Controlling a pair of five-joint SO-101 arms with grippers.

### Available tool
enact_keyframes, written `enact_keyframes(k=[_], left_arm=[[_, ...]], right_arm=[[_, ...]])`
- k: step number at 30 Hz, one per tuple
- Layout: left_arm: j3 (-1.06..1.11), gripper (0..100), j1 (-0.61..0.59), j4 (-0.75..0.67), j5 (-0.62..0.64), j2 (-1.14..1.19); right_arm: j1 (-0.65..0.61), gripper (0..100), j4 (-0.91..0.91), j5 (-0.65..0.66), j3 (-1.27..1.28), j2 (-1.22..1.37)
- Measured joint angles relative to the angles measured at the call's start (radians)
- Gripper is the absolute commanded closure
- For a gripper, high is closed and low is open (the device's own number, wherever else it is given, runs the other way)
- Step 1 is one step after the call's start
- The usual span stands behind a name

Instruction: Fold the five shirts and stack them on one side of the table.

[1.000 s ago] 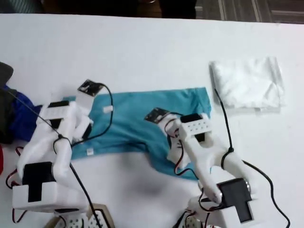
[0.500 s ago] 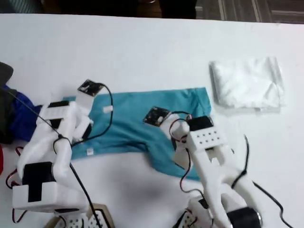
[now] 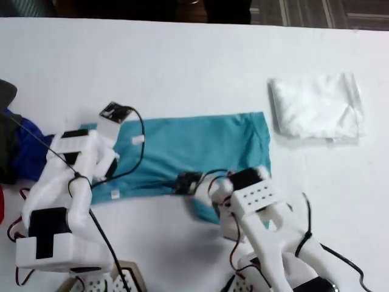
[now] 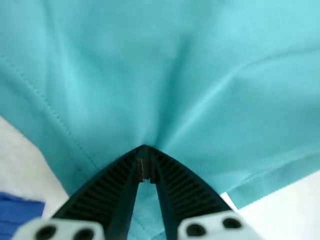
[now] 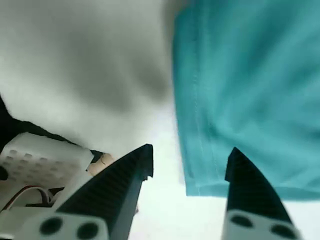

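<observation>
1. A small white tag [image 3: 114, 194] lies at the near hem of the teal shirt [image 3: 200, 143]; its print is too small to read.
2. The teal shirt lies flat near the middle of the white desk [image 3: 182, 61], stretched from 9 toward 3 o'clock. It has a stitched hem, soft creases and a flap hanging toward 5 o'clock.
3. A folded white shirt [image 3: 316, 108] rests at 2 o'clock, just beside the teal shirt's far corner and not overlapping it.
4. A blue cloth [image 3: 27, 155] sits at the 9 o'clock edge with a dark cloth [image 3: 7, 146] beside it.
5. The left gripper [image 4: 144, 167] is at the shirt's 9 o'clock end. Its fingers are pressed together on a pinch of teal fabric, and creases fan out from the tips.
6. The right gripper [image 5: 190, 170] hangs over the shirt's 5 o'clock hem. Its fingers are spread apart, straddling the teal edge and bare desk, and they hold nothing.
7. Open desk runs across 10 to 1 o'clock, with more bare surface at 4 o'clock beyond the right arm.
</observation>
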Motion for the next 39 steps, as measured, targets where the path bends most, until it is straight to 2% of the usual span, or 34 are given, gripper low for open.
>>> enact_keyframes(k=[4, 9, 15, 21, 39], left_arm=[[0.0, 97, 0.0, 0.0, 0.0, 0.0], [0.0, 97, 0.0, 0.0, 0.0, 0.0], [0.0, 97, 0.0, 0.0, 0.0, 0.0], [0.0, 97, 0.0, 0.0, 0.0, 0.0], [0.0, 97, 0.0, 0.0, 0.0, 0.0]], right_arm=[[-0.063, 75.9, -0.061, 0.002, 0.049, -0.002], [-0.061, 75.9, -0.138, 0.005, 0.081, -0.002], [-0.003, 75.8, -0.219, 0.025, 0.114, -0.002], [0.037, 75.9, -0.244, 0.055, 0.124, -0.002], [0.043, 80.1, -0.253, 0.126, 0.175, -0.021]])
